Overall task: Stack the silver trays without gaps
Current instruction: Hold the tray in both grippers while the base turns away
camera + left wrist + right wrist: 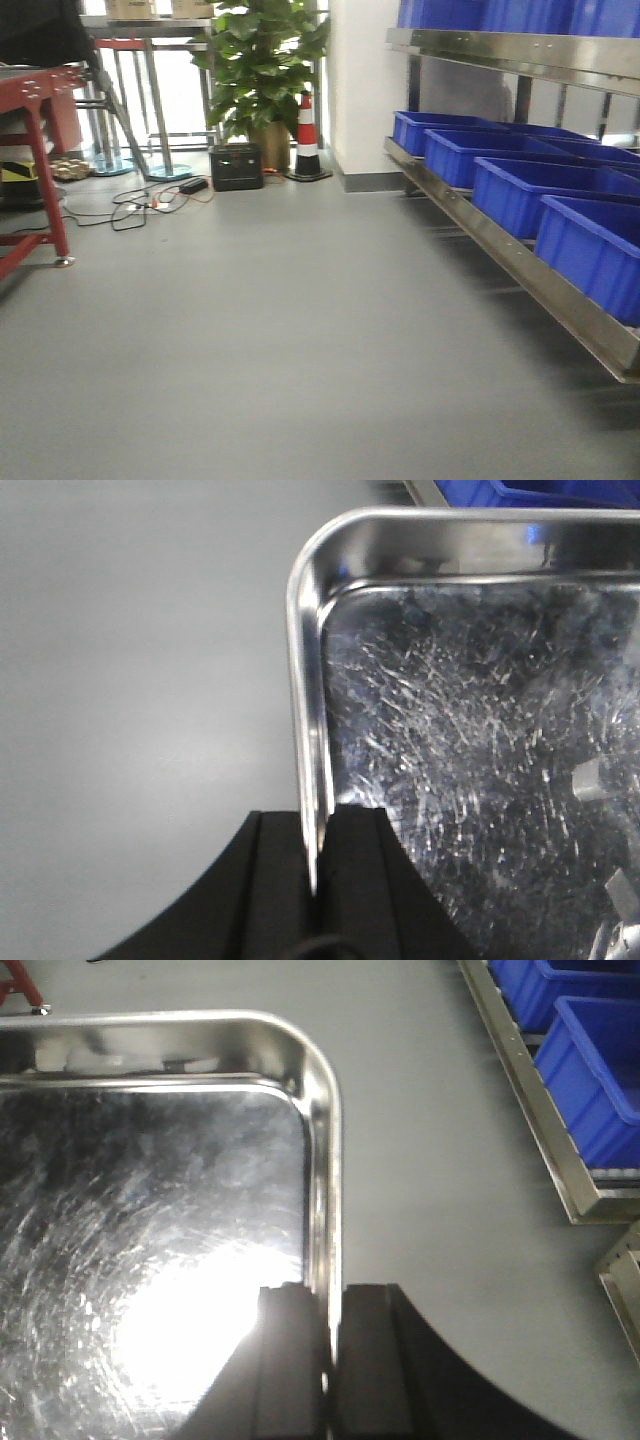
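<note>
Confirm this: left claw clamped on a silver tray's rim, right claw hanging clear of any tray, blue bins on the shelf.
Wrong about the right claw: the right wrist view shows it shut on the rim of a silver tray, a finger on each side. The left claw is indeed clamped on a rim, and blue bins sit on the shelf.

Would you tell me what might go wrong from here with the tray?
The left gripper and right gripper each pinch only a thin side wall of the silver tray, so it may slip or tilt. If both hold one tray, uneven arm motion could twist it. The shelf rail with blue bins is nearby; a corner may strike it.
</note>
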Action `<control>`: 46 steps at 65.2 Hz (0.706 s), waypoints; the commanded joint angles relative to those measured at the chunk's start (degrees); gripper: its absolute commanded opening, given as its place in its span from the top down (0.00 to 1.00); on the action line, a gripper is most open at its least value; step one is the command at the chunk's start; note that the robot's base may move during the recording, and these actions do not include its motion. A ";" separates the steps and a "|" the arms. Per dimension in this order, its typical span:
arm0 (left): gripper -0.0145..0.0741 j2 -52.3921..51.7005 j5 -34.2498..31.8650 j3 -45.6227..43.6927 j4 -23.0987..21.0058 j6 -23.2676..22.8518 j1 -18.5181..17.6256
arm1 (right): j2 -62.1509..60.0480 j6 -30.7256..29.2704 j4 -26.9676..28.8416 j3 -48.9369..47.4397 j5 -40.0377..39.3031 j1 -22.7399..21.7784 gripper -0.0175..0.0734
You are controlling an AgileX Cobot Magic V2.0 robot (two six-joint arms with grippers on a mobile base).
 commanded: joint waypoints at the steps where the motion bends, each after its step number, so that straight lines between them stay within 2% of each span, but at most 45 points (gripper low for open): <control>1: 0.86 -0.13 -3.28 -0.54 -1.16 0.72 -0.60 | -0.29 -0.23 0.47 -0.30 -5.31 0.37 0.82; 46: 0.86 -0.13 -3.28 -0.54 -1.16 0.72 -0.60 | -0.29 -0.23 0.47 -0.30 -5.31 0.37 0.82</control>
